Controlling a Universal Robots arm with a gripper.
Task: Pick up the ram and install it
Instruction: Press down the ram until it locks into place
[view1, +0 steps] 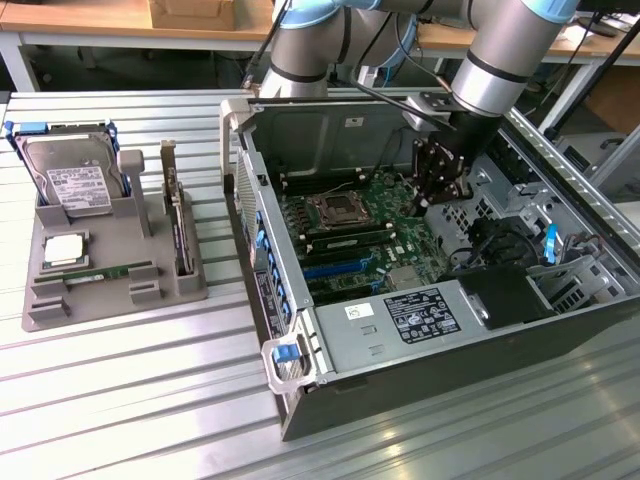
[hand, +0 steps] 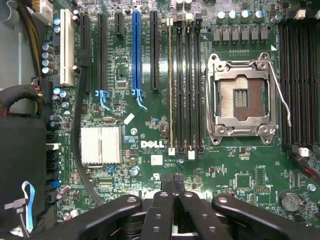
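Hovering inside the computer case over the motherboard, the gripper is pinched together and empty — the ram lies in the grey holder, so descending risks striking bare slots.

On my wrist feed I read "DELL" in white letters on the green motherboard, printed just left of the memory slots' lower ends; finer white lines sit under that logo, but I can't make them out. From the exterior view, I see a white label on the hard drive, a black sticker on the grey power supply cover and a small white sticker beside it. Their print appears too fine to read.
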